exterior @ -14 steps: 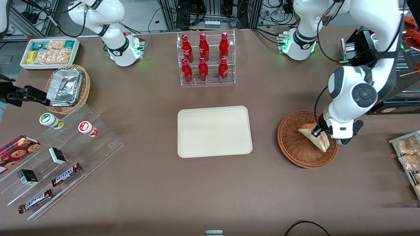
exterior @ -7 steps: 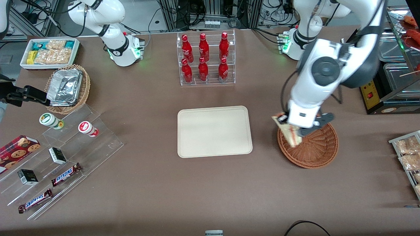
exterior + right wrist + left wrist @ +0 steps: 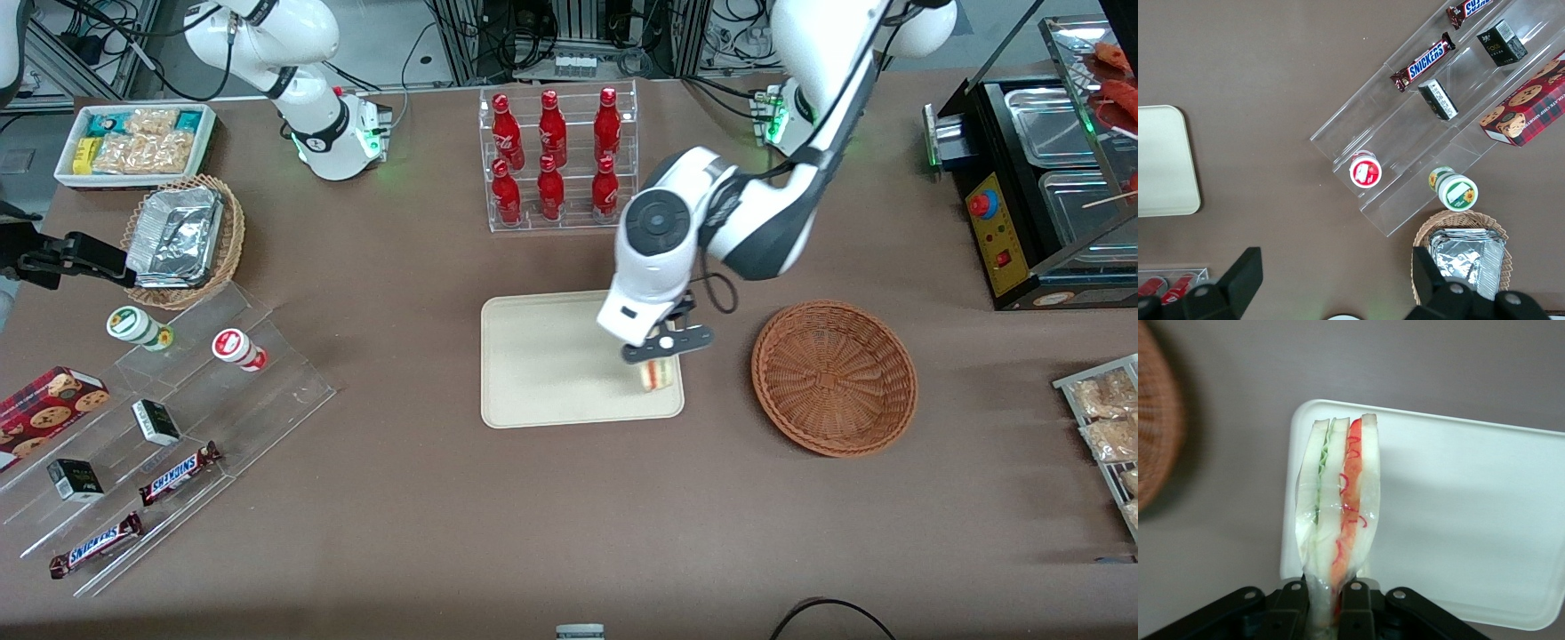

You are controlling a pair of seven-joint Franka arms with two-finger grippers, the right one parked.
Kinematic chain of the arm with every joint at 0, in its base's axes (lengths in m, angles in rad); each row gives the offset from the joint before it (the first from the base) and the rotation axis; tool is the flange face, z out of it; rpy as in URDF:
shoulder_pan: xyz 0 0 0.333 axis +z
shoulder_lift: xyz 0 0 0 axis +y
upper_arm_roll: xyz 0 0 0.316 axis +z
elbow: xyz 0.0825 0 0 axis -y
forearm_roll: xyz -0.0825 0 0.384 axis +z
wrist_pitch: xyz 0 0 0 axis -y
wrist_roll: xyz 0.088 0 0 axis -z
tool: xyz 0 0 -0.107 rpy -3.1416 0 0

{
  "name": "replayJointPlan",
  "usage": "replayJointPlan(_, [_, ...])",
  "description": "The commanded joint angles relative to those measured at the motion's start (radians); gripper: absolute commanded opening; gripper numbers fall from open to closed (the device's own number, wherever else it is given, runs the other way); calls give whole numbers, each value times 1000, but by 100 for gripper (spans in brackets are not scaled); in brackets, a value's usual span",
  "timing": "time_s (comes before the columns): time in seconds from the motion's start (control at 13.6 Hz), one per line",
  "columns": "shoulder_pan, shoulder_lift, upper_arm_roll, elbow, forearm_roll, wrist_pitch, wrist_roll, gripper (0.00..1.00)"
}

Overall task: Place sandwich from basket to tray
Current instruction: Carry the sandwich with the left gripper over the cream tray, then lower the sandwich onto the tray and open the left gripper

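Note:
My left gripper hangs over the corner of the cream tray nearest the basket, and it is shut on the sandwich. The wrist view shows the clear-wrapped sandwich pinched at its narrow end between the black fingers, its white bread and red and green filling edge-on above the tray. The reddish-brown wicker basket stands empty beside the tray, toward the working arm's end of the table, and its edge also shows in the wrist view.
A clear rack of red bottles stands farther from the camera than the tray. Acrylic steps with snack bars and cups, a foil-filled basket and a white snack bin lie toward the parked arm's end. A black appliance stands beside the basket.
The gripper lifted the sandwich out of the basket and carried it sideways over the tray's corner. The basket now holds nothing.

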Motion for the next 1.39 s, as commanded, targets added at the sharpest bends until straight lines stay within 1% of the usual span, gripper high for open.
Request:
replayJointPlan(0.0, [-40,107,14,109,-5,66,16,0])
replayJointPlan(0.15, [-75,152,15,130,2,73,16,0])
replayJointPlan(0.59, [-112,215,15,132,4,157,13,0])
replayJointPlan(0.81, [-129,247,18,134,7,186,-17,0])
replayJointPlan(1.25, [-135,279,17,129,5,191,-21,0])
replayJointPlan(1.32, [-143,284,17,130,5,191,-22,35])
